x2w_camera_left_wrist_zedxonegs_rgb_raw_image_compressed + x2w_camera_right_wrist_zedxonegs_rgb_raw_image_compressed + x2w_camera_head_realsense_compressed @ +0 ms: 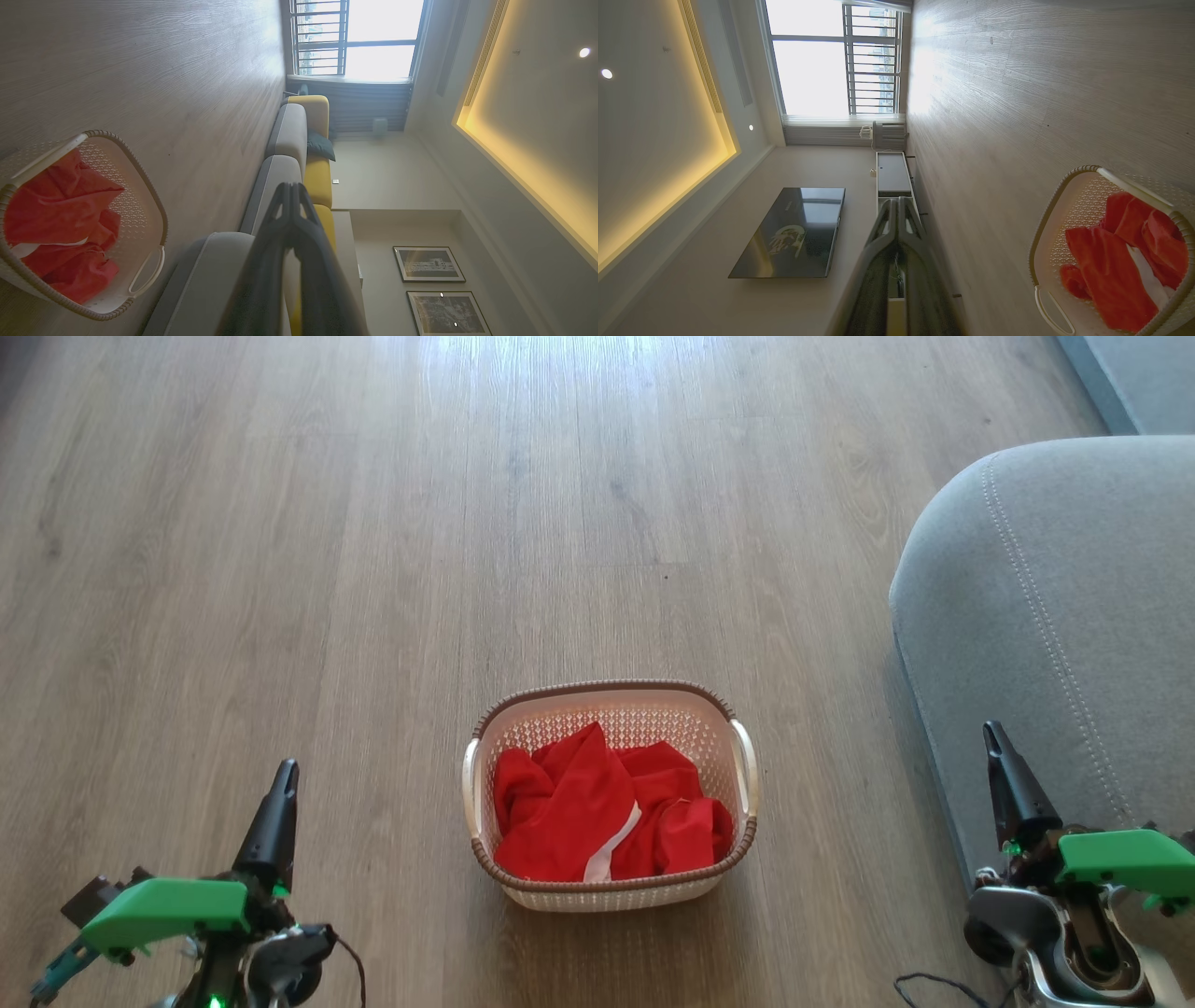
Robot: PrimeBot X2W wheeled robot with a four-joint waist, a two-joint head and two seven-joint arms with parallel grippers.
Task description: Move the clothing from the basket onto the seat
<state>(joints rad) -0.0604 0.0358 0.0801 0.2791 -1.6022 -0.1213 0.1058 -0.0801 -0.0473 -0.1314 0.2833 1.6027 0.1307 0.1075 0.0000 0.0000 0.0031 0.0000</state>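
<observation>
Resting low at either side of the head view, the left gripper (286,775) and right gripper (993,739) are both clenched shut and empty, fingers pointing up. Between them the red clothing (579,812) lies in the basket (611,689) on the wooden floor (373,569). The grey seat (1055,616) is just beside the right gripper.

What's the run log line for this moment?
clothing: in basket | basket: on floor, beside seat | left gripper: shut | right gripper: shut
</observation>
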